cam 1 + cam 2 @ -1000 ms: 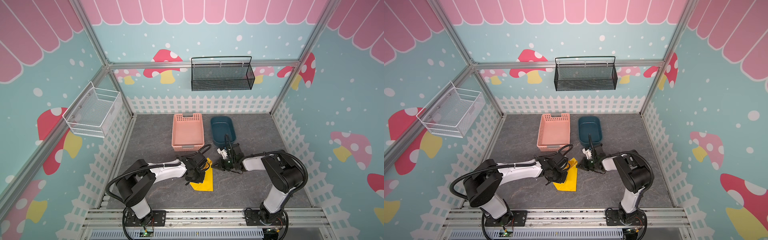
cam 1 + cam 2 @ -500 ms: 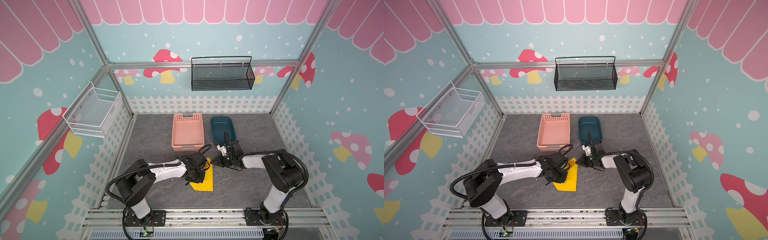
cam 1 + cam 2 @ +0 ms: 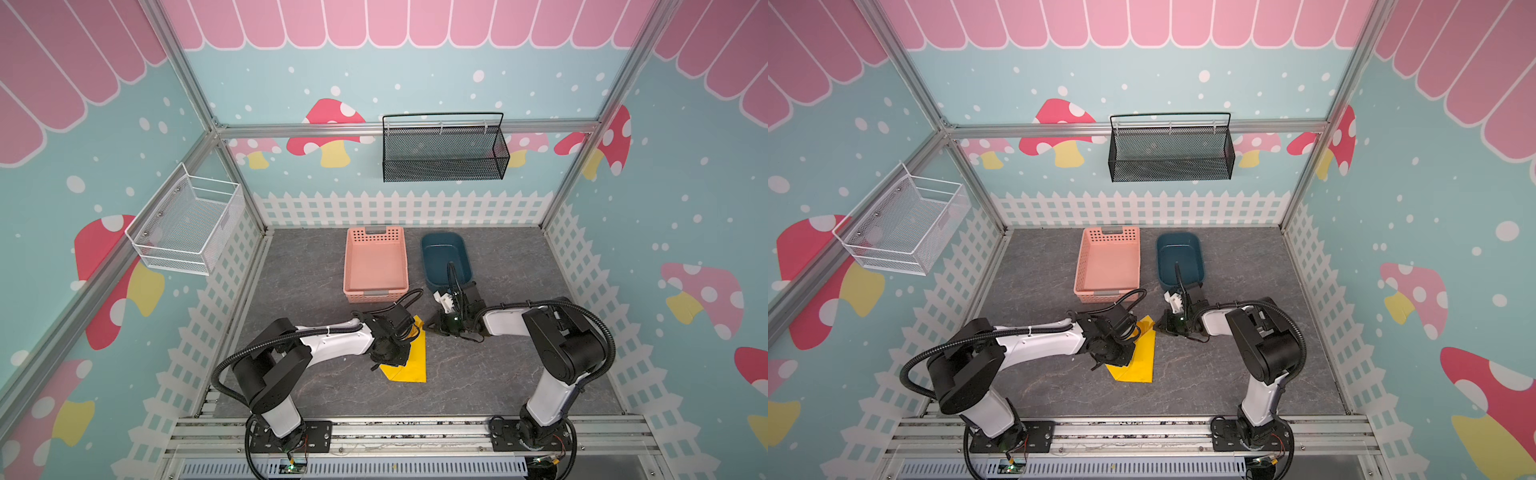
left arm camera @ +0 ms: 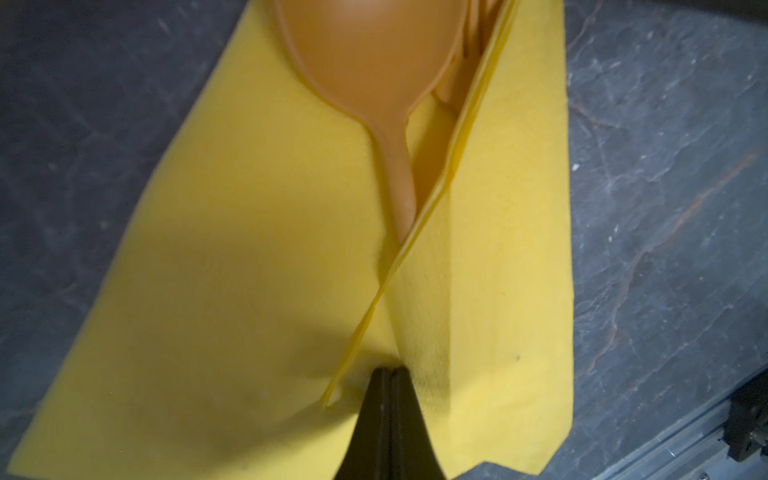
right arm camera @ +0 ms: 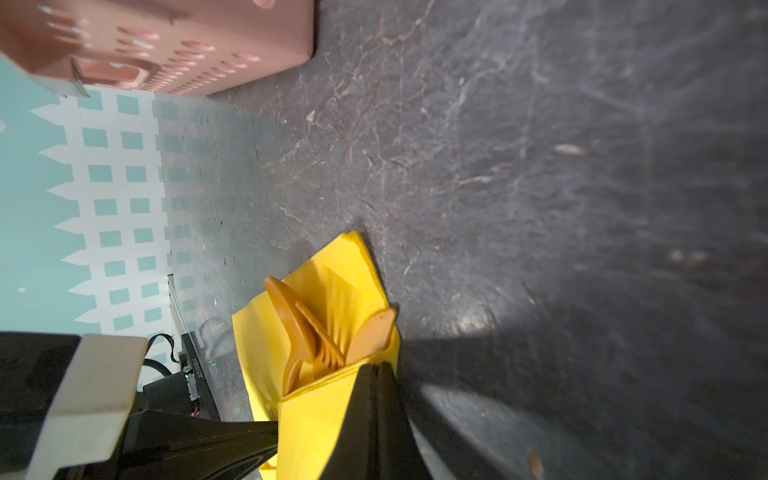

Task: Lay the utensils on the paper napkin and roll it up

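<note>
Lying near the front of the dark grey stone-patterned tabletop [image 3: 478, 374], the thin bright yellow paper napkin [image 3: 413, 363] sits between the two arms in both top views. It makes a long narrow shape with one side flap folded over. In the left wrist view the flap's layered edge runs on a slant across the sheet. The left gripper [image 4: 387, 376], its black jaws pressed together, touches the paper just beside that edge; whether any paper is caught between them cannot be told.

Further along, the slim orange-yellow plastic utensils [image 5: 316, 340] lie tucked in the fold: the round-bowled spoon [image 4: 374, 54] uppermost, the small fork [image 5: 328, 351] beside it, and the straight flat stick [image 5: 372, 332] against the flap. Their heads poke out of the fold but still lie on the napkin. There the right gripper [image 5: 376, 370], jaws also closed tight, rests against the folded edge.

Beyond stand the perforated pink plastic basket [image 3: 353, 257] and, beside it, the dark blue oval plastic tub [image 3: 442, 237], both apart from the napkin.
</note>
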